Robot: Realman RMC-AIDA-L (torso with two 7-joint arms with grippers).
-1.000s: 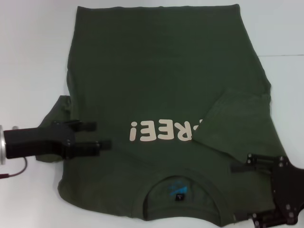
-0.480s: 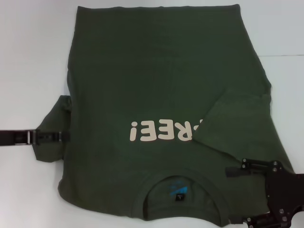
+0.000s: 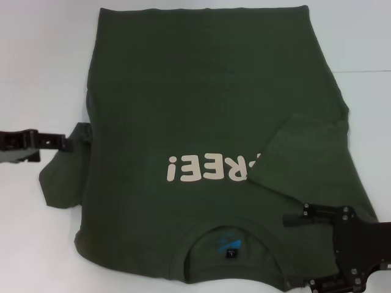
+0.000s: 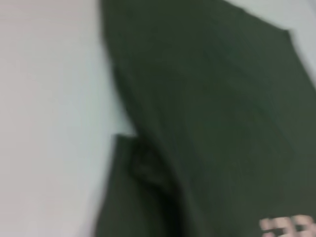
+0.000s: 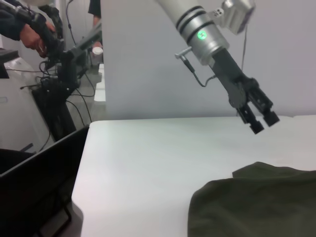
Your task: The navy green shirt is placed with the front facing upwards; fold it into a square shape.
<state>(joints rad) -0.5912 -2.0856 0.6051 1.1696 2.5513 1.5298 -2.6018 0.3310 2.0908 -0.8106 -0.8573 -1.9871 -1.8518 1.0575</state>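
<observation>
The navy green shirt (image 3: 201,104) lies flat on the white table (image 3: 36,61), cream letters up, collar and blue neck label (image 3: 229,244) nearest me. Its right-side sleeve (image 3: 305,152) is folded in over the chest. The left-side sleeve (image 3: 64,174) sticks out sideways. My left gripper (image 3: 70,143) hovers at that sleeve's far edge, turned on its side, open and empty; it also shows in the right wrist view (image 5: 261,123), raised above the shirt (image 5: 256,202). My right gripper (image 3: 299,251) is open over the shoulder beside the collar. The left wrist view shows the shirt (image 4: 207,123).
A seam line crosses the table at the far right (image 3: 366,71). In the right wrist view a dark bin (image 5: 34,173) stands beside the table's side edge, with stands, cables and a person's hand (image 5: 29,34) behind it.
My left gripper has pulled back leftward off the shirt, turned on its side and shifted toward the sleeve's far edge. My right gripper has crept leftward over the shirt's shoulder.
</observation>
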